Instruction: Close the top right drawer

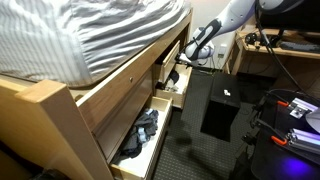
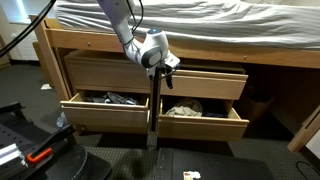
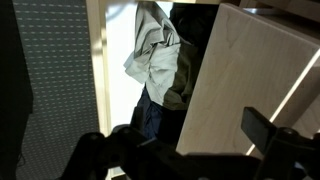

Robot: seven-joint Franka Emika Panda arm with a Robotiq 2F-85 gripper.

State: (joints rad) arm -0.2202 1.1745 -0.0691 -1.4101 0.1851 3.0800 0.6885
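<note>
Just above the short drawer [image 2: 205, 126], which stands open, your gripper [image 2: 165, 63] hangs with jaws spread, gripping nothing, seemingly poised to push the flat front.

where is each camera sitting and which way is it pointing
Exterior view: by the bed's corner, looking along the drawer fronts; the arm and hand show.
Exterior view: in front of the bed, facing the drawers; arm and hand show.
Wrist view: on the wrist, looking into a drawer at cloth; the fingers show at the bottom.
Shared: both exterior views show the short open drawer.
</note>
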